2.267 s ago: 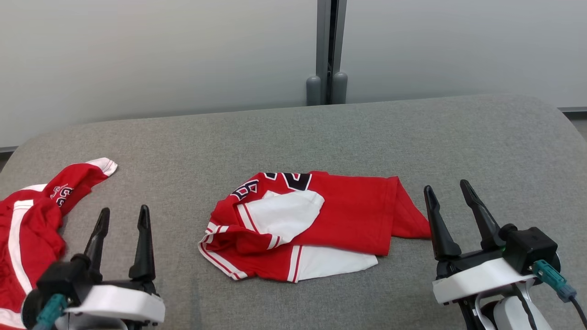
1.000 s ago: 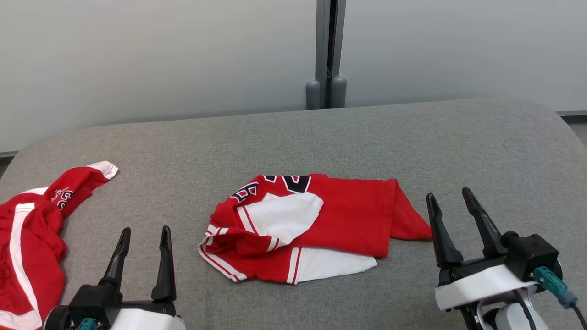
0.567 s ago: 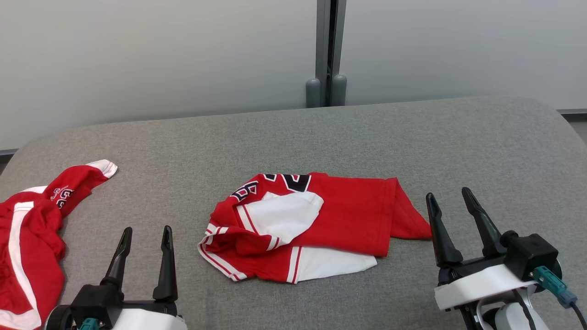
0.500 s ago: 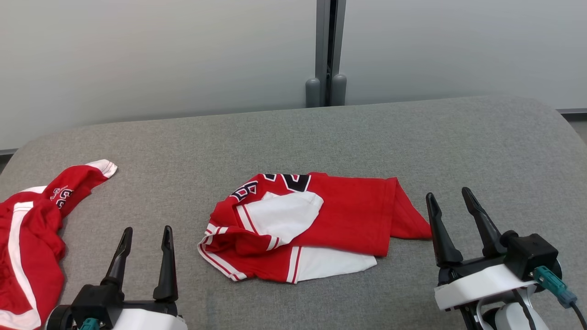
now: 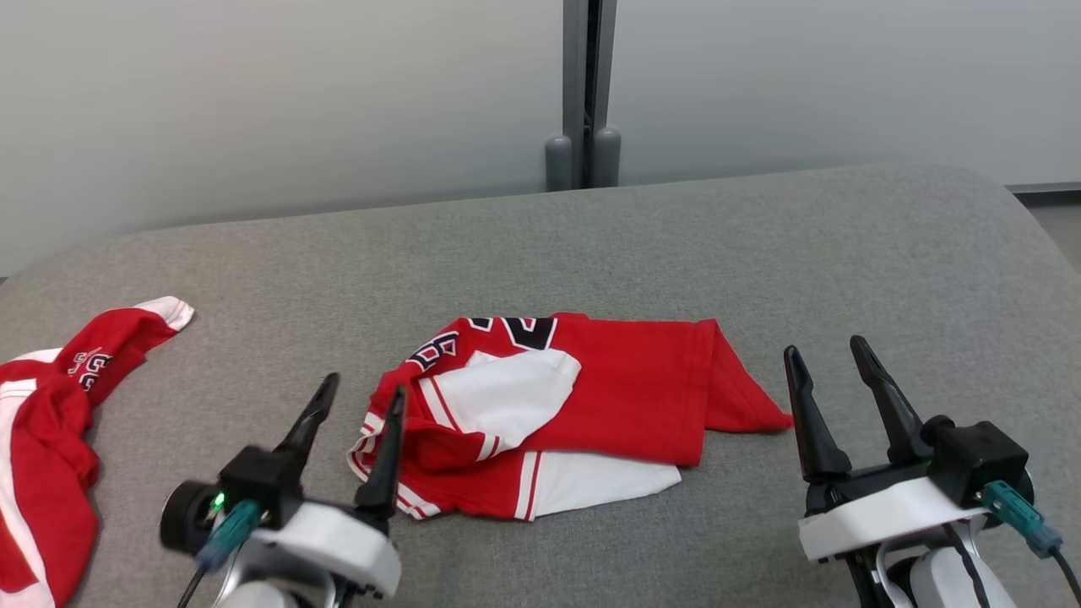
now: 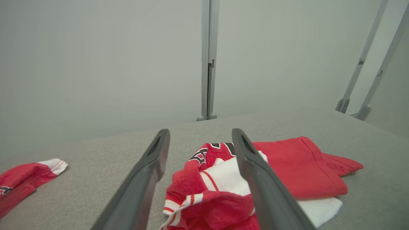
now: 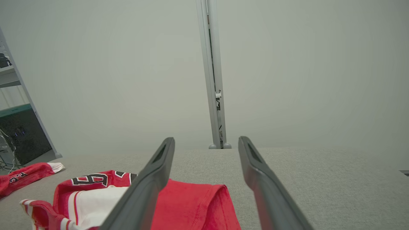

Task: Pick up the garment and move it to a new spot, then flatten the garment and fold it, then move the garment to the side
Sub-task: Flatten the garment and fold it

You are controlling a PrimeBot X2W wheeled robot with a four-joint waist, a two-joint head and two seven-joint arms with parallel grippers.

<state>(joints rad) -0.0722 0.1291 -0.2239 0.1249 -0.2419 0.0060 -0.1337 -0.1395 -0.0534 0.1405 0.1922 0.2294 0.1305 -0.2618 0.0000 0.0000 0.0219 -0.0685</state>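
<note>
A red and white jersey garment (image 5: 616,397) lies roughly folded in the middle of the grey padded table (image 5: 591,236), black numbers showing at its far left corner. My left gripper (image 5: 363,387) stands open at the garment's left end, tilted rightward, its right finger over the striped edge. In the left wrist view the garment (image 6: 287,169) bunches between and under the open left gripper (image 6: 200,131). My right gripper (image 5: 823,346) is open just right of the garment's right corner, apart from it. The right wrist view has the garment (image 7: 191,201) low and left of the right gripper (image 7: 206,139).
A second red and white garment (image 5: 51,405) lies crumpled at the table's left edge, also seen as a garment (image 6: 25,179) and garment (image 7: 25,174) in the wrist views. A grey wall with a vertical post (image 5: 581,84) stands behind the table. Shelving (image 7: 12,105) is far left.
My left gripper has swung right and forward from the near left corner to the garment's left end. The head camera shifted a little. The right gripper and both garments stay put.
</note>
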